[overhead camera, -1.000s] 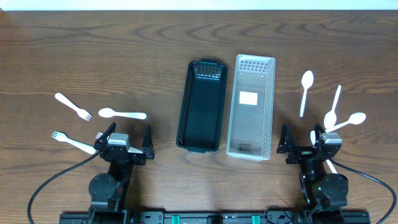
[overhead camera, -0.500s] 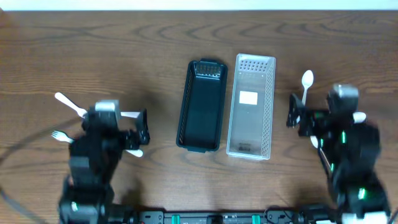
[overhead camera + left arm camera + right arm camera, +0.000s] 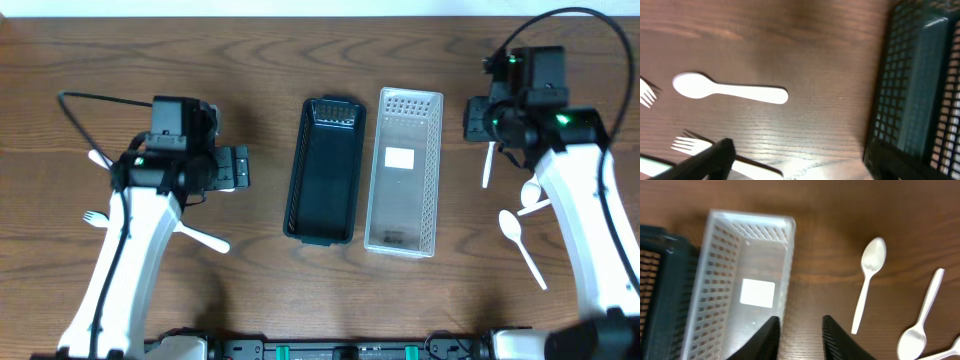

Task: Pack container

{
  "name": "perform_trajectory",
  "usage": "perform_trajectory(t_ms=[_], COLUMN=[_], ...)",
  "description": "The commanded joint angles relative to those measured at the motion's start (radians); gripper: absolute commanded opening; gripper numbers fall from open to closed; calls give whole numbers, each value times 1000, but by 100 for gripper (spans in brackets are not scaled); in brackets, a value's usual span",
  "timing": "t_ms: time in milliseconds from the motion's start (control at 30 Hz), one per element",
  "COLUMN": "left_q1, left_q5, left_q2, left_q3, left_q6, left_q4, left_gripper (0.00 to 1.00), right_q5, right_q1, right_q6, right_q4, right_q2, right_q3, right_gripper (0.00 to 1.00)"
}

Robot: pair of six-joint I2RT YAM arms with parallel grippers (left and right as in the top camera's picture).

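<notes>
A black mesh basket (image 3: 325,170) and a clear perforated basket (image 3: 403,170) lie side by side mid-table, both with nothing in them. My left gripper (image 3: 241,168) hovers open just left of the black basket (image 3: 920,90), over a white spoon (image 3: 730,90) and a fork (image 3: 690,145); it holds nothing. My right gripper (image 3: 472,118) hangs by the clear basket's (image 3: 740,280) right rim. Its jaws stand a narrow gap apart, bare wood between them. A white spoon (image 3: 867,280) lies just to its right.
On the left lie two forks (image 3: 95,158) (image 3: 92,217) and another white utensil (image 3: 205,240). Three more spoons (image 3: 530,190) (image 3: 522,245) lie on the right, partly under my right arm. A cable loops above each arm.
Both arms have risen from the near edge and reached up the table, the left toward the black basket, the right toward the clear basket's far end. The right jaws have narrowed.
</notes>
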Motion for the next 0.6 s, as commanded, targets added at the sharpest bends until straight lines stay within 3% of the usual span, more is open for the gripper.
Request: perform_trajectory(t_ms=[0,167,267,567], left_q1=[-4,-4,-4,-4], left_q5=[11,11,11,11], left_q2=[48,102,111,111], left_q3=[18,18,18,18], left_q6=[10,10,10,10], left_q4=[-5,-5,-5,-5], left_gripper=[73,43,33,32], right_q5=[20,20,9,-202], right_q1=[-11,-13,-13,-6], right_q6=[-4,-4,-5,-51], right_q4=[4,28,39,43], right_q2=[85,211,262,375], right_q3=[16,16,16,16], right_gripper=[27,21,22,24])
